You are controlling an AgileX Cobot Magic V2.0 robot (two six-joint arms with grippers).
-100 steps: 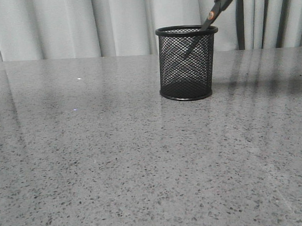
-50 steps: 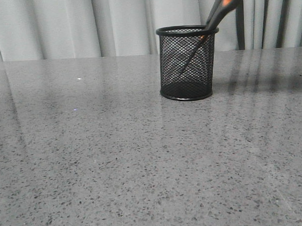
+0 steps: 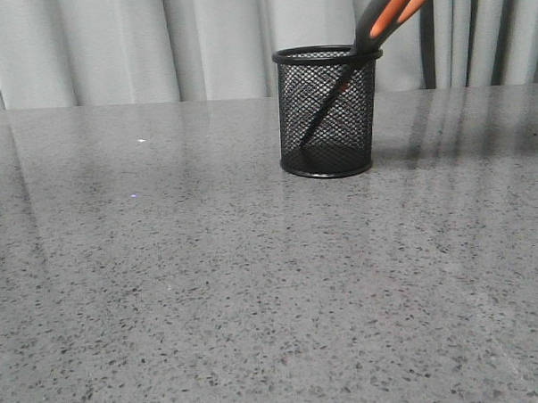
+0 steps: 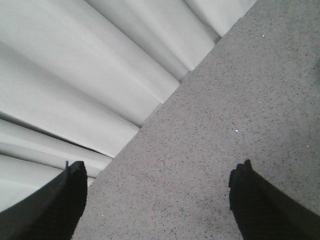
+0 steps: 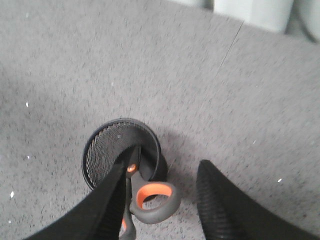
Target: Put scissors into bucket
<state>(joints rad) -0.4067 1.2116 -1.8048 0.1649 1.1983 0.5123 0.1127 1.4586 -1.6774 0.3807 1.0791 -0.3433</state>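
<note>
Small black wire-mesh cylindrical bucket (image 3: 327,111) stands upright on the grey speckled stone table (image 3: 210,284), far half of the surface, a little right of centre in the front view. Pale pleated curtain (image 3: 110,48) hangs behind the far edge.

Scissors with dark grey plastic handles lined orange (image 3: 390,13) sit blades-down inside the bucket — blades slant toward 7 o'clock through the mesh, tip near the base, handles leaning out over the rim toward 1 o'clock.

Right wrist view: looks down into the bucket (image 5: 123,152); scissors (image 5: 150,197) with one orange-lined loop lying across the rim. Right gripper (image 5: 160,205) part open, one finger on each side of the handles. The finger (image 5: 107,200) nearer the pivot overlaps the handle in this view — contact or just beside, cannot tell.

Left wrist view: left gripper (image 4: 157,200) spread wide with nothing between its fingers, over bare table (image 4: 240,90) beside the curtain (image 4: 75,75).

No brand, label or writing readable on anything.
</note>
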